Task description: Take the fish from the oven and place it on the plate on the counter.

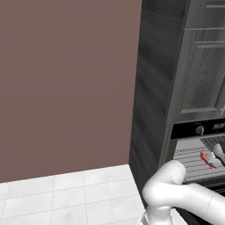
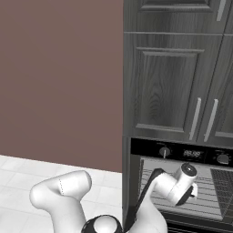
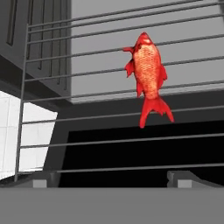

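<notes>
Fish point(image 3: 148, 74) lies on oven point(image 2: 182, 182) rack point(image 3: 87, 109); gripper point(image 3: 112, 178) hovers near it, jaws wide apart, holding nothing.

At the right edge of the left base view, the oven point(image 1: 193, 151) is cut off, its display point(image 1: 218, 127) too blurred to read. The fish point(image 1: 205, 159) there is too small to show detail. In the right base view's lower right, the arm's white wrist point(image 2: 179, 184) hides part of the wire rack point(image 2: 207, 193).
</notes>
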